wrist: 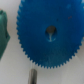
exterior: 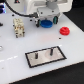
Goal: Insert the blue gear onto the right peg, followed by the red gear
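Note:
The blue gear point(exterior: 46, 23) lies flat on the white table at the back, directly under my gripper point(exterior: 47, 18). It fills most of the wrist view as the blue gear point(wrist: 47, 35), with its centre hole showing. One dark fingertip point(wrist: 32, 76) stands just outside its toothed rim, and the other is out of frame. The fingers look open and hold nothing. The red gear point(exterior: 64, 31) rests on the table towards the exterior view's right. The black-bordered grey plate point(exterior: 56, 56) sits nearer the front, and the right peg point(exterior: 50, 50) stands upright on it.
A second, similar pin point(exterior: 38, 54) stands on the plate's other half. A beige and white block point(exterior: 18, 27) sits at the exterior view's left. A green object point(wrist: 2, 35) lies beside the blue gear in the wrist view.

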Available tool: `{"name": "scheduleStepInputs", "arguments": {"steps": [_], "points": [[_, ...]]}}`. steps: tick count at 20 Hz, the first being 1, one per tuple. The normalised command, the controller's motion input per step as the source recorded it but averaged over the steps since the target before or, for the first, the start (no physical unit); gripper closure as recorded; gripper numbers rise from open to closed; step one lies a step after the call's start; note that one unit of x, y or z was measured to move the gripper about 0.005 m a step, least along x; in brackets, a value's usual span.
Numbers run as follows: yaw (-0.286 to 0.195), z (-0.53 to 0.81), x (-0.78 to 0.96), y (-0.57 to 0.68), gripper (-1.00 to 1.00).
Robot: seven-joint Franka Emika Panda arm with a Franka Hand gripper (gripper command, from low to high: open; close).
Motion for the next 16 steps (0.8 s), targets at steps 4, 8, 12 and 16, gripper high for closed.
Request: {"name": "scheduleStepInputs", "arguments": {"steps": [4,8,12,16], "points": [[0.000,0.00,0.01,0.00,1.00],[0.000,0.22,0.14,0.00,1.00],[0.000,0.59,0.43,-0.06,1.00],[0.000,0.58,0.68,-0.19,1.00]]}}
